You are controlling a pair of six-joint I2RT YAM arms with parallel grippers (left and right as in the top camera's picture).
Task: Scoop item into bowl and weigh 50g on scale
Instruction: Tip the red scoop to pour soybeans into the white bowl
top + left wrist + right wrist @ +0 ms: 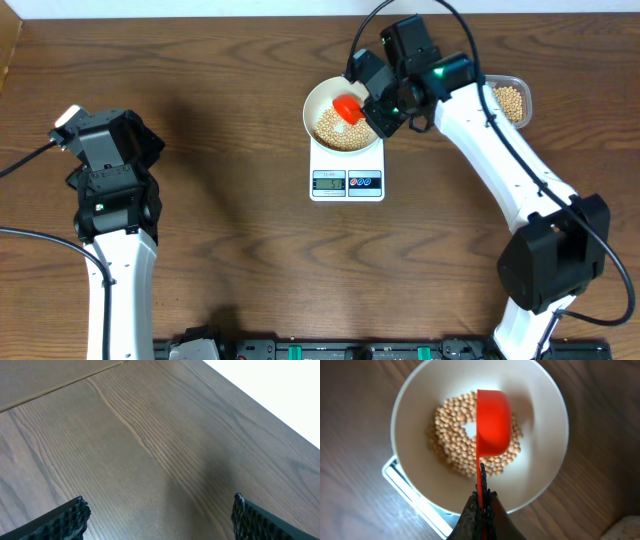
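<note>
Right gripper (481, 502) is clamped fully shut on the thin handle of the red scoop (492, 422), holding it out over the bowl (550, 460). Left gripper (160, 515) has its jaws wide apart with nothing between them. It hovers over bare table (230, 250) on the far left, well apart from the work, so idle.

Scale (347, 183) sits upper centre of the table. The bowl is on its platform and covers most of it; only the front strip with display and buttons shows. Clear tub (527, 100) is behind the right arm near the top right edge, with beans (508, 100) in it.

Scoop is rolled onto its side above the bowl's middle. The wrist cam shows only the cup's outside, so I can't see in. My read: this is the end of a pour. Beans in the bowl (450, 435) cover the bottom in a shallow patch; the walls are bare.

Status:
- **Done:** bowl is placed on the scale, and at least some of the load is delivered.
- **Left:** confirm 50 g. Display (329, 181) shows digits but they're too small to read, so under, on or over target is unknown.
- **Likely next:** read the display, then top up from the tub or stop.
- **Spills:** no spilled beans visible on the table.
</note>
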